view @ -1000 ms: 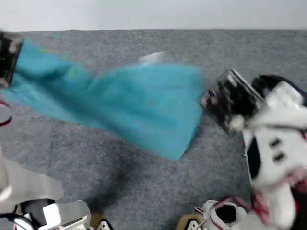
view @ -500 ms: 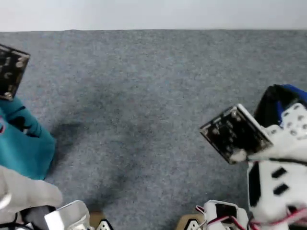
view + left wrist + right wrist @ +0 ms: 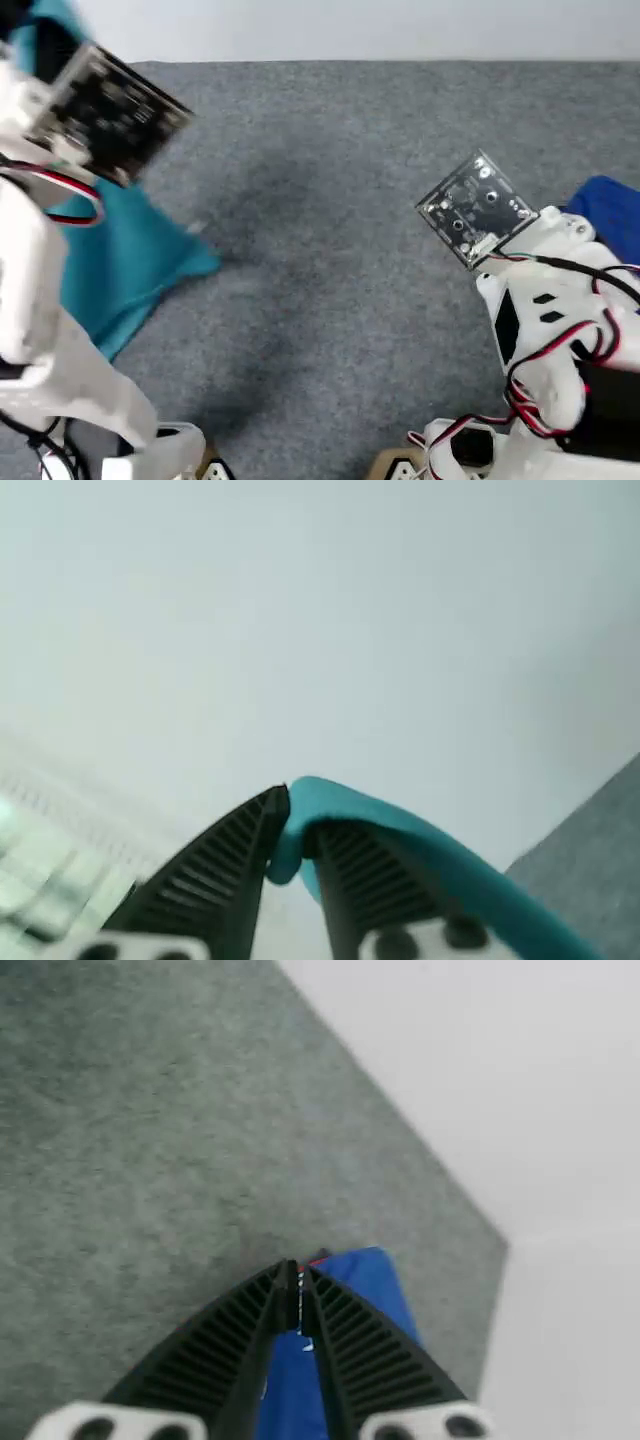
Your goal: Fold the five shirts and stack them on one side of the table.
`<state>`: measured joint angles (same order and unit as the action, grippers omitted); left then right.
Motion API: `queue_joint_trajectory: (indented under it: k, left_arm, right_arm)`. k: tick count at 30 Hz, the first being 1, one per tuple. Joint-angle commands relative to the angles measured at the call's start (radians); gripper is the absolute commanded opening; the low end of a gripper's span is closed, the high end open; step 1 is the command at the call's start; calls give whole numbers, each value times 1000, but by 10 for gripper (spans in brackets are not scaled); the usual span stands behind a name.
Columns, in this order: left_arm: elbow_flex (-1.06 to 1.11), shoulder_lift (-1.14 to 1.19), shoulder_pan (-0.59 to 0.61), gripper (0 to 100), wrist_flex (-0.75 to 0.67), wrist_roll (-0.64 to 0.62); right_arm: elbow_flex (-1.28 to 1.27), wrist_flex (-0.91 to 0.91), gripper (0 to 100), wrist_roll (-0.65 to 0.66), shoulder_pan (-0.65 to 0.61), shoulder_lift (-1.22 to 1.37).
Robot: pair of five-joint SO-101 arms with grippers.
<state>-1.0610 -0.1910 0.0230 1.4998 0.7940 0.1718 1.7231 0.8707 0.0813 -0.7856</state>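
A teal shirt (image 3: pixel 120 265) hangs from my raised left arm (image 3: pixel 45 250) at the table's left side, its lower part draping onto the grey table (image 3: pixel 340 200). In the left wrist view my left gripper (image 3: pixel 290 832) is shut on a fold of the teal shirt (image 3: pixel 400 830), with a pale wall behind it. My right arm (image 3: pixel 540 300) stands at the right. My right gripper (image 3: pixel 296 1282) has its fingers pressed together with nothing seen between them, well above a blue shirt (image 3: pixel 352 1280). That blue shirt (image 3: pixel 612 212) lies at the table's right edge.
The table is covered in grey carpet-like felt. A white wall (image 3: pixel 350 25) runs along its far edge. The arms' bases (image 3: pixel 450 450) and cables sit along the near edge.
A second ago the teal shirt was stretched between both arms. The shirt swung left. The left arm has since moved sideways with it; the right arm came down toward the blue shirt.
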Motion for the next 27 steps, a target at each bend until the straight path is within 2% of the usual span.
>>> queue_joint_trajectory:
  k: [1, 5, 8, 13, 17, 21, 27]
  left_arm:
    - [-4, -15, -87, 5, -9, -12]
    - [153, -18, -78, 5, 63, -9]
    - [297, -17, 2, 5, 104, -9]
    - [596, -17, 132, 5, 103, -8]
    - [843, -17, 207, 5, 35, 55]
    - [1033, -20, 269, 5, -63, 84]
    - [1167, -20, 305, 5, -170, 84]
  right_arm:
    - [-55, 7, 13, -44, -4, 4]
    - [-141, 5, 13, -97, -74, 12]
    - [-236, -38, 14, -157, -153, 16]
    - [-483, -222, 17, -272, -285, 19]
    - [-637, -321, 95, -394, -421, 104]
    - [-643, -358, 162, -522, -544, 278]
    - [-546, -358, 180, -554, -690, 542]
